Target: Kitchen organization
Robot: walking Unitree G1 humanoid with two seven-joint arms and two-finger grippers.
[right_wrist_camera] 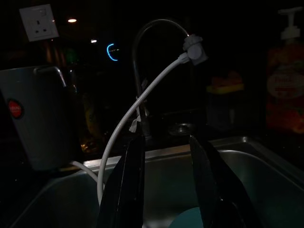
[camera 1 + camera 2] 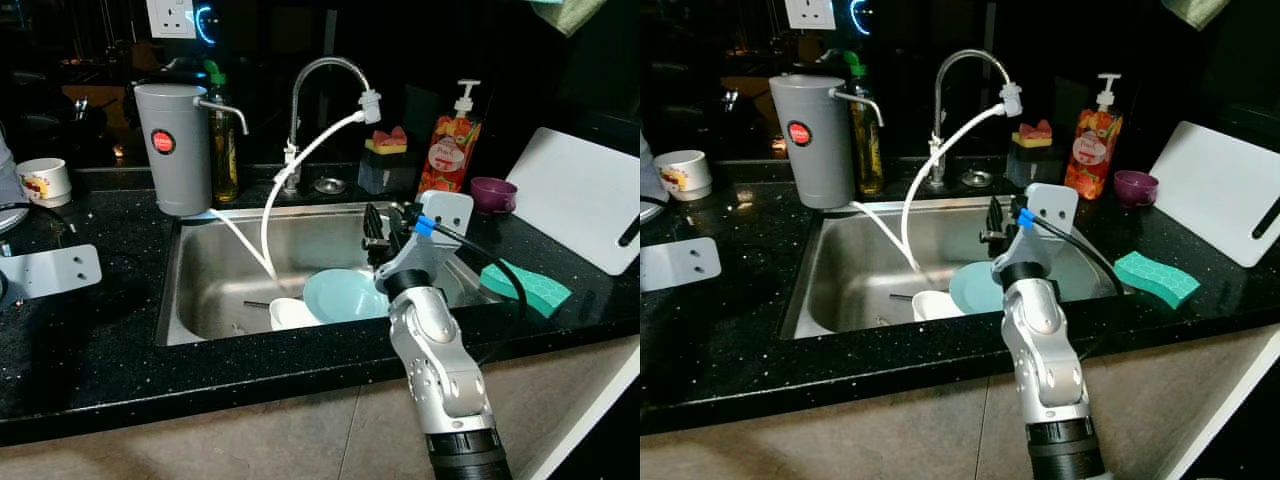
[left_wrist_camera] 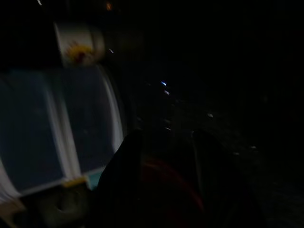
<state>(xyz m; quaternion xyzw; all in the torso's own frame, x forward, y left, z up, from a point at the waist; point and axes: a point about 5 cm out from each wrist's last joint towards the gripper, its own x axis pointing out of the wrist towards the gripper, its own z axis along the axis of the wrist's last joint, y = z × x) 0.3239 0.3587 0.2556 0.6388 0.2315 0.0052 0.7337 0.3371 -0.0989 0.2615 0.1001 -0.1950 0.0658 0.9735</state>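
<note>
A light blue plate (image 2: 343,295) and a white cup (image 2: 293,313) lie in the steel sink (image 2: 215,262). My right gripper (image 2: 375,232) hovers over the sink's right half, high above the plate and pointing at the faucet (image 2: 320,72). It is open, with nothing between its black fingers (image 1: 132,175). My left arm's silver wrist plate (image 2: 50,270) hangs over the counter at the far left. The left gripper (image 3: 164,175) is a dark shape in the left wrist view, near a white mug (image 3: 78,45).
A white hose (image 2: 290,170) runs from the faucet into the sink. A grey water filter (image 2: 172,148) and oil bottle (image 2: 223,140) stand back left. A soap dispenser (image 2: 448,150), purple bowl (image 2: 493,192), green sponge (image 2: 525,287) and white cutting board (image 2: 580,195) lie to the right.
</note>
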